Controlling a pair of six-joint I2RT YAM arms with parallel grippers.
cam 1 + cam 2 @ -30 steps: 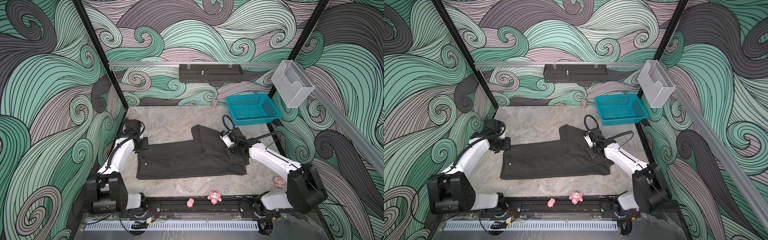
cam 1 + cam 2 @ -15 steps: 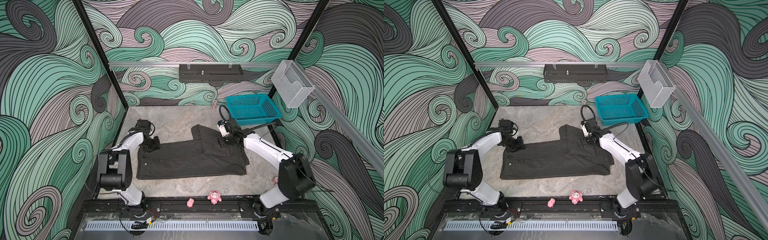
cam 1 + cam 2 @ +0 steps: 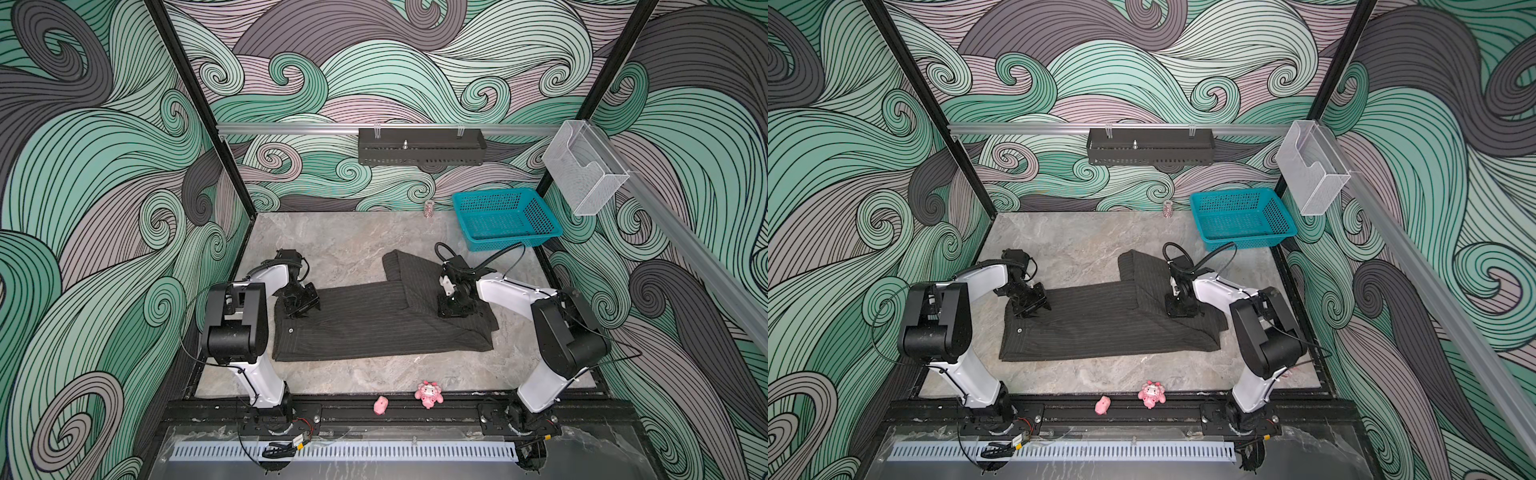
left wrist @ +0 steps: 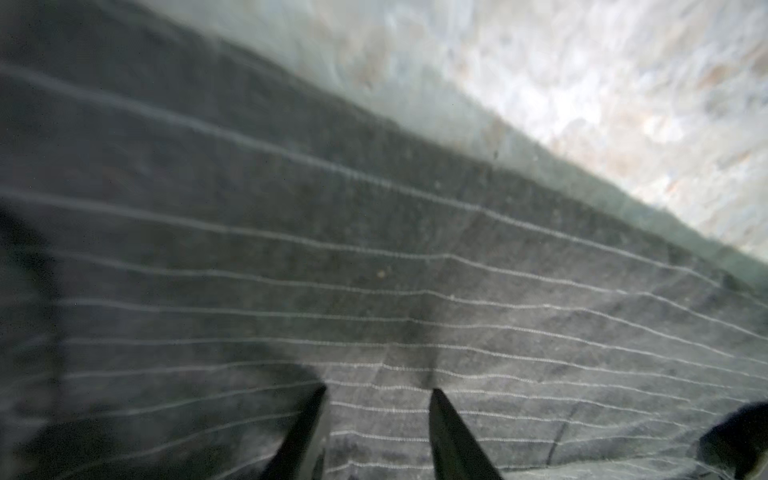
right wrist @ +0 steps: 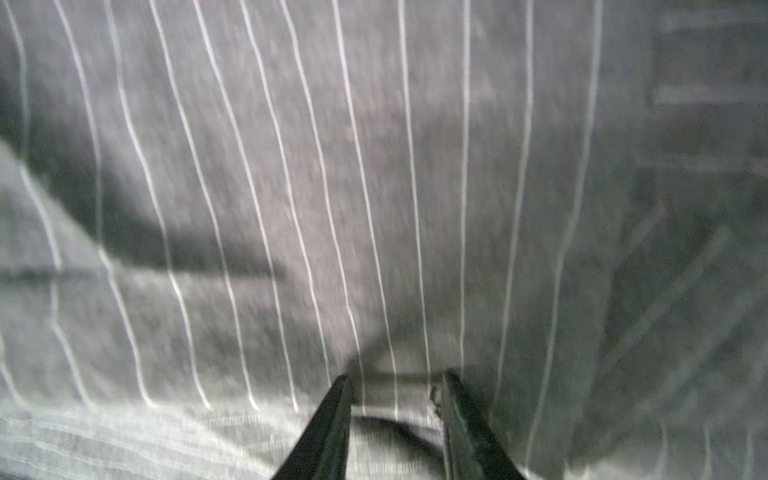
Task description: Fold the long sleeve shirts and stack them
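One long sleeve shirt [image 3: 374, 324], dark with pale pinstripes, lies folded into a long band across the table in both top views [image 3: 1100, 328]; a sleeve end angles toward the back. My left gripper [image 3: 300, 311] points down onto its left end. In the left wrist view the left gripper [image 4: 376, 390] is open and the striped cloth [image 4: 291, 249] runs flat between the tips. My right gripper [image 3: 454, 311] presses on the shirt's right part. Seen from the right wrist, the right gripper [image 5: 395, 376] is open, with a small raised ridge of cloth [image 5: 332, 166] between the tips.
A teal basket [image 3: 505, 216] stands at the back right, with a small speckled object [image 3: 429, 209] beside it. Two pink toys [image 3: 429, 393] [image 3: 380, 405] lie at the front edge. A clear box [image 3: 584, 176] and a black tray [image 3: 419, 146] hang on the walls.
My left gripper swung from beyond the shirt's left edge onto its left end. My right gripper came down onto the right part, and both elbows moved forward and sank. The shirt has kept its place.
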